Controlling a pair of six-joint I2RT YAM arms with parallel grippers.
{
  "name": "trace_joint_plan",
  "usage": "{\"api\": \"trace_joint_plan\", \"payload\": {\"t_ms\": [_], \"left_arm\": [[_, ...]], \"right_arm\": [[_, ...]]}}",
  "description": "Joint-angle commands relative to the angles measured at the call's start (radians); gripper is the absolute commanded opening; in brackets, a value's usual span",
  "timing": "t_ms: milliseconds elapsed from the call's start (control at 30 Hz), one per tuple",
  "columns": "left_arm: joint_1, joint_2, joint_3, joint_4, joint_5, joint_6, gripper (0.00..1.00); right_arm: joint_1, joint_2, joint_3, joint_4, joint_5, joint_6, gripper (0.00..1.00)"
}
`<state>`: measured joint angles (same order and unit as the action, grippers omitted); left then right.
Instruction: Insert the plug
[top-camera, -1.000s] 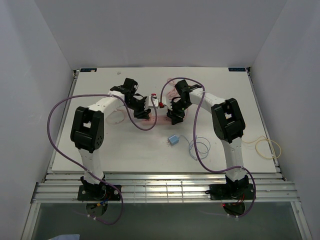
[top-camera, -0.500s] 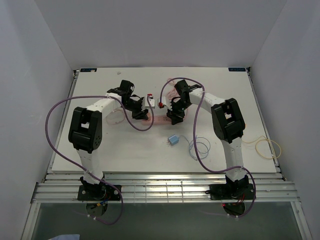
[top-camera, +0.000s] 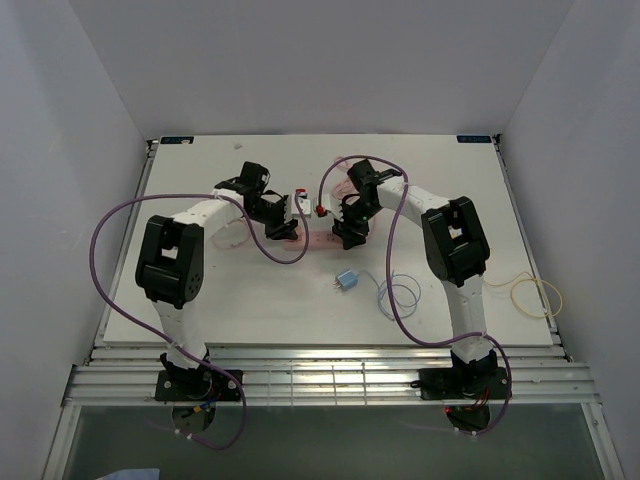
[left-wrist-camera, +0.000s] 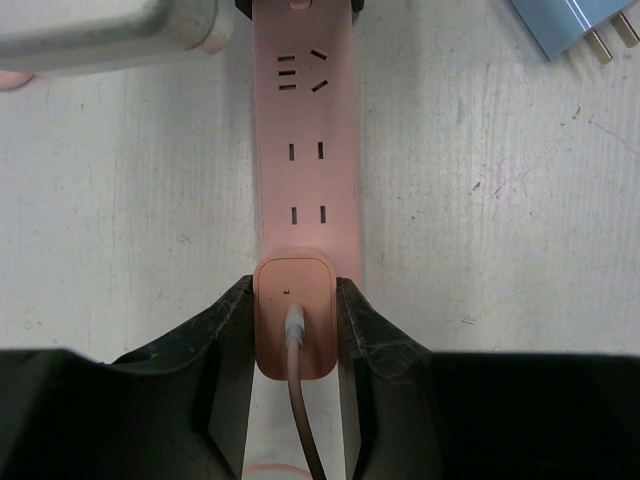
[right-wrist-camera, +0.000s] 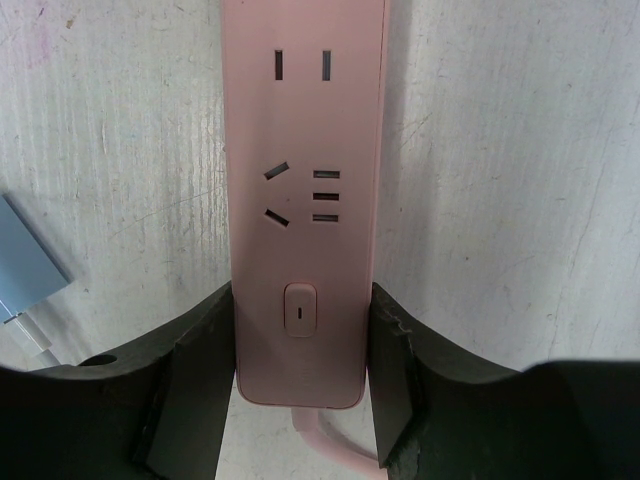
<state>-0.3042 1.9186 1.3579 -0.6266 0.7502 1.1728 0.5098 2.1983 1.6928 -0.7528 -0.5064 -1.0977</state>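
A pink power strip (top-camera: 316, 240) lies flat on the white table between my two grippers. My left gripper (top-camera: 281, 226) is shut on a pink plug (left-wrist-camera: 293, 315) with a brownish cable. The plug sits on the strip's (left-wrist-camera: 305, 130) near end, its prongs hidden. My left gripper (left-wrist-camera: 293, 290) presses both sides of the plug. My right gripper (top-camera: 350, 235) holds the strip's other end. In the right wrist view my right gripper (right-wrist-camera: 300, 300) clamps the strip (right-wrist-camera: 302, 150) at its switch (right-wrist-camera: 300, 309). Several free sockets show along the strip.
A blue adapter (top-camera: 346, 282) with a coiled white cable (top-camera: 398, 296) lies just nearer than the strip; it also shows in the left wrist view (left-wrist-camera: 575, 25) and the right wrist view (right-wrist-camera: 25, 270). A yellow loop (top-camera: 537, 295) lies at the table's right edge.
My left gripper has barely moved. The right arm and the strip have barely moved.
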Motion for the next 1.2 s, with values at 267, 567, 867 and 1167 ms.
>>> {"api": "trace_joint_plan", "payload": {"t_ms": [267,567,867,1167], "left_arm": [[-0.015,0.105,-0.118,-0.030,-0.219,-0.025,0.00],[0.042,0.068,-0.246,0.001,-0.204,0.001,0.00],[0.126,0.100,-0.215,-0.071,-0.152,0.050,0.00],[0.053,0.109,-0.268,-0.067,-0.239,0.107,0.00]], "right_arm": [[0.039,0.047,-0.002,-0.033,0.025,0.006,0.09],[0.038,0.055,0.004,-0.042,0.037,0.015,0.08],[0.039,0.066,0.025,-0.063,0.045,0.027,0.08],[0.050,0.067,0.041,-0.082,0.074,0.033,0.08]]}}
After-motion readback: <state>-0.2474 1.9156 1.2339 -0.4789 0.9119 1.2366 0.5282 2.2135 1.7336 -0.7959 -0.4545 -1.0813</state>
